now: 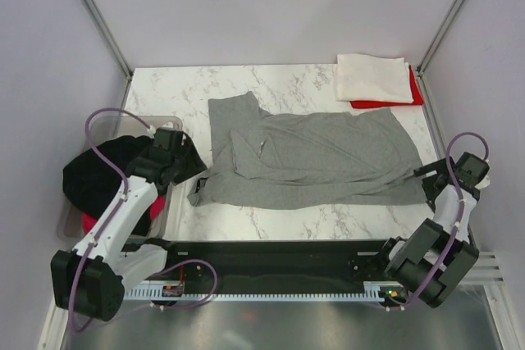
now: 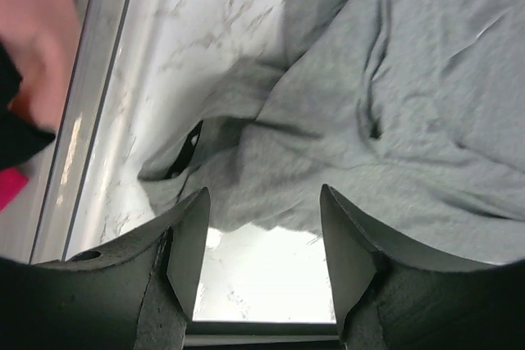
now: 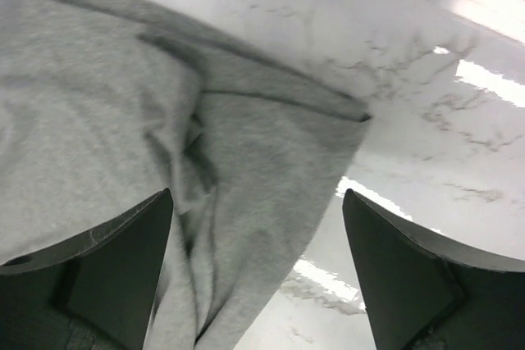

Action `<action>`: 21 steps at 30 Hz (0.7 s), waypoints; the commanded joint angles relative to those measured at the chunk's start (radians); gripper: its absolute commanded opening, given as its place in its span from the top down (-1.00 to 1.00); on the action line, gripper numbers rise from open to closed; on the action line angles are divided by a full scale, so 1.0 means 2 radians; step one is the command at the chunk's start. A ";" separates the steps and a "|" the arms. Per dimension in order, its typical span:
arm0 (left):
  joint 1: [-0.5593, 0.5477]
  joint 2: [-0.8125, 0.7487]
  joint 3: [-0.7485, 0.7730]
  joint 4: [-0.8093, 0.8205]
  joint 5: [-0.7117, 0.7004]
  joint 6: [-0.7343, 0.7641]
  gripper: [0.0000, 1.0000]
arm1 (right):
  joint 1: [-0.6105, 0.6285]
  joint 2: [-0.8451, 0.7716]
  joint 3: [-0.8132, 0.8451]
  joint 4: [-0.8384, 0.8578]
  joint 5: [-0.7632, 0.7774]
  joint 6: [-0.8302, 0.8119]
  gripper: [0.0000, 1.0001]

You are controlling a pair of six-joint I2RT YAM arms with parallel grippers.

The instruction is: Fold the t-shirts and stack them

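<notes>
The grey shirt (image 1: 312, 157) lies spread and wrinkled across the middle of the marble tabletop (image 1: 164, 88). The left fingers (image 1: 191, 167) are released, spread apart at the shirt's left edge, grasping nothing. The right fingers (image 1: 429, 179) are likewise released at its right edge. A folded white shirt (image 1: 371, 78) lies on a red shirt (image 1: 381, 105) in the far right corner. A black shirt (image 1: 102, 171) and a pink shirt (image 1: 90, 223) lie in the tub (image 1: 141, 119) at left.
</notes>
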 commanded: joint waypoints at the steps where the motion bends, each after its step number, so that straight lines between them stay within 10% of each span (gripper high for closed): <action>1: 0.002 0.047 0.078 0.017 -0.005 0.041 -0.27 | 0.042 -0.051 0.010 0.002 -0.016 0.029 -0.84; 9: 0.028 0.302 0.309 0.056 0.004 0.075 -0.31 | 0.199 -0.063 0.068 0.010 0.013 0.029 -0.86; 21: 0.058 0.651 0.622 0.043 0.037 0.091 -0.26 | 0.235 -0.037 0.116 0.001 -0.009 -0.038 -0.87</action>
